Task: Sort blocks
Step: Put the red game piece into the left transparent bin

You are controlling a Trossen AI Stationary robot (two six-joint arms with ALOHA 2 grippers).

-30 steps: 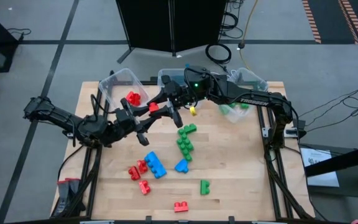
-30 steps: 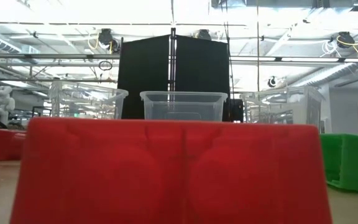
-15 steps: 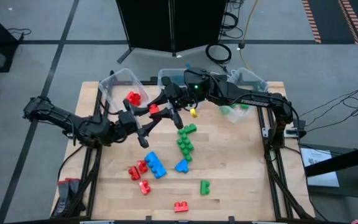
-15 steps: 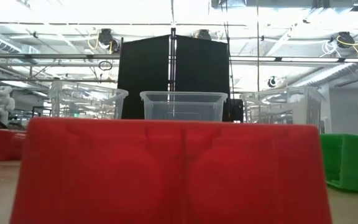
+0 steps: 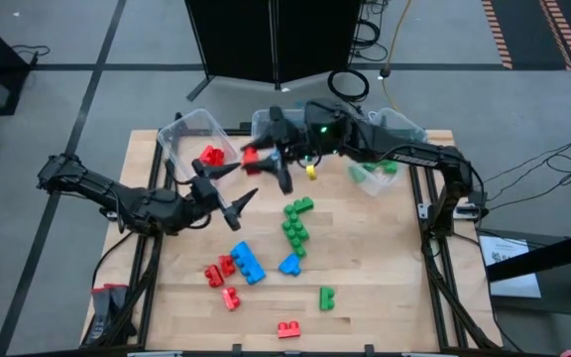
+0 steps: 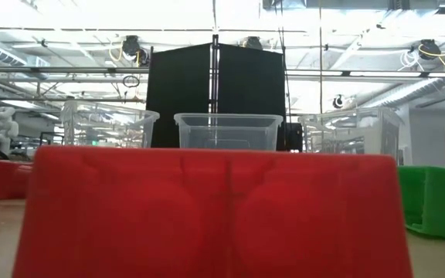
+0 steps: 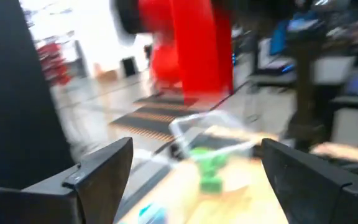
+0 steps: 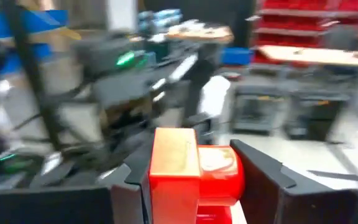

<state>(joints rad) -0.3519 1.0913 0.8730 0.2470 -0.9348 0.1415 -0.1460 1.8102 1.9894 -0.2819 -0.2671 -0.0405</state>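
Three clear bins (image 5: pixel 194 137) line the wooden surface's (image 5: pixel 365 288) far edge; a black panel (image 5: pixel 271 40) stands just behind them.

Grey floor (image 5: pixel 57 40), black panel (image 6: pixel 215 93), bright ceiling lights (image 6: pixel 207 15).

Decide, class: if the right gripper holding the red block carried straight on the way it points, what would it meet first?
Probably the left clear bin. The right gripper, shut on a red block, points leftward toward it, though its height above the rim is unclear. The left gripper lies lower, off that line.
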